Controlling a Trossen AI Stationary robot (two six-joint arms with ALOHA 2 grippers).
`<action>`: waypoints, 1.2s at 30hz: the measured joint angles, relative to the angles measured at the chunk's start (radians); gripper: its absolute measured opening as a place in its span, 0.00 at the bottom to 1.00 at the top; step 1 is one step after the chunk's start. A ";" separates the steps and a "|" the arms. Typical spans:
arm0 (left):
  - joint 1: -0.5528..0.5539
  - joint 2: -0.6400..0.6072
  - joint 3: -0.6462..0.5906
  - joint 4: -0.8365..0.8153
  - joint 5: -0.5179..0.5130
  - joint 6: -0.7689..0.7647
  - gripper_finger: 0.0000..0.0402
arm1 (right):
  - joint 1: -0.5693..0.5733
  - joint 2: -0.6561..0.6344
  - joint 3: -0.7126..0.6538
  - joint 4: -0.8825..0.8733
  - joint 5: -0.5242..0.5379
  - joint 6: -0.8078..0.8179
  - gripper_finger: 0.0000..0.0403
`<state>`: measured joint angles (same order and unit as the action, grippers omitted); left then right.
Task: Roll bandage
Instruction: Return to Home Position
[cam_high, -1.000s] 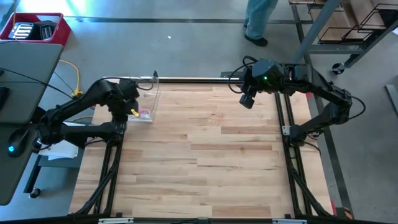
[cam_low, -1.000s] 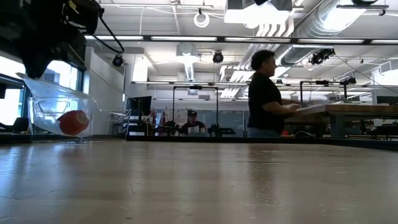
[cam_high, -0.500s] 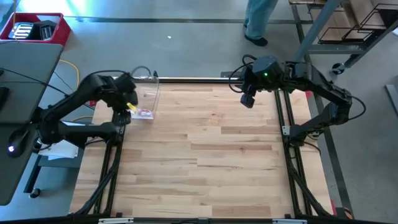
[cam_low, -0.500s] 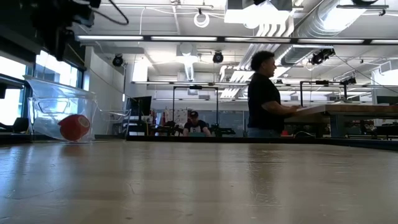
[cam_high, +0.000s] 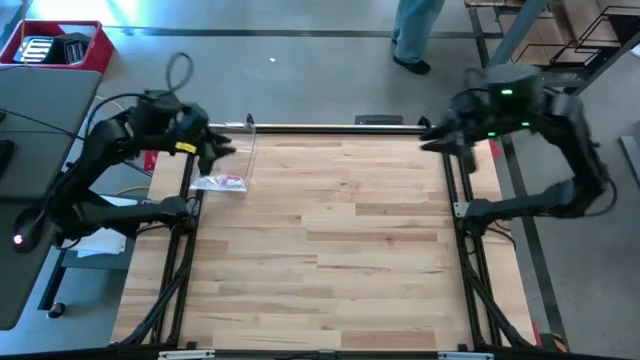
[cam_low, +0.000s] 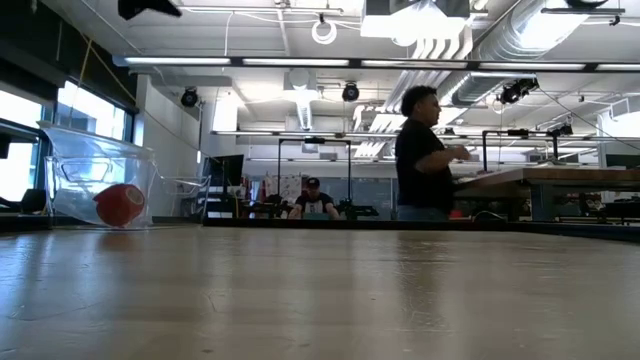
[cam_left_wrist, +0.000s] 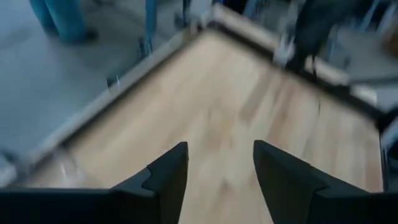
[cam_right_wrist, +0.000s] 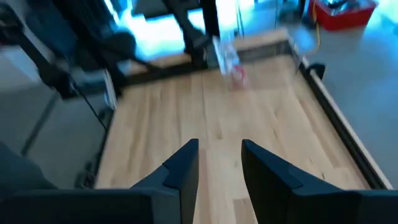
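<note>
Grey concrete floor (cam_high: 300, 85), ceiling strip lights (cam_low: 250, 62), exposed ducts (cam_low: 505, 35)

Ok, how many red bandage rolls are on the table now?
1: a small red fabric bandage roll inside the clear plastic bin, at the table corner by the left arm. No other shows.

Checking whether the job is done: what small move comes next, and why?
Probably pull the left gripper and right gripper back to rest: both are open, empty, near the wooden table's far edge, and the rolled red fabric bandage lies in the clear plastic bin.
</note>
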<state>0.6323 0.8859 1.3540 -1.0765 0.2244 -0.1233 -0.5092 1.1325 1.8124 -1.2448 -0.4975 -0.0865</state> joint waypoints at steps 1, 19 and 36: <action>0.000 -0.011 0.000 0.044 -0.010 -0.005 0.42 | -0.031 -0.044 -0.043 0.026 -0.039 0.007 0.28; 0.000 -0.087 0.000 0.320 -0.028 -0.253 0.29 | -0.128 -0.826 -1.350 1.438 0.053 0.847 0.25; 0.000 -0.087 0.000 0.236 -0.025 -0.361 0.29 | 0.305 -0.851 -1.565 1.328 0.260 0.756 0.00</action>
<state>0.6319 0.7990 1.3537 -0.8407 0.1994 -0.4847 -0.2038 0.2819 0.2474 0.0828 -0.2371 0.6691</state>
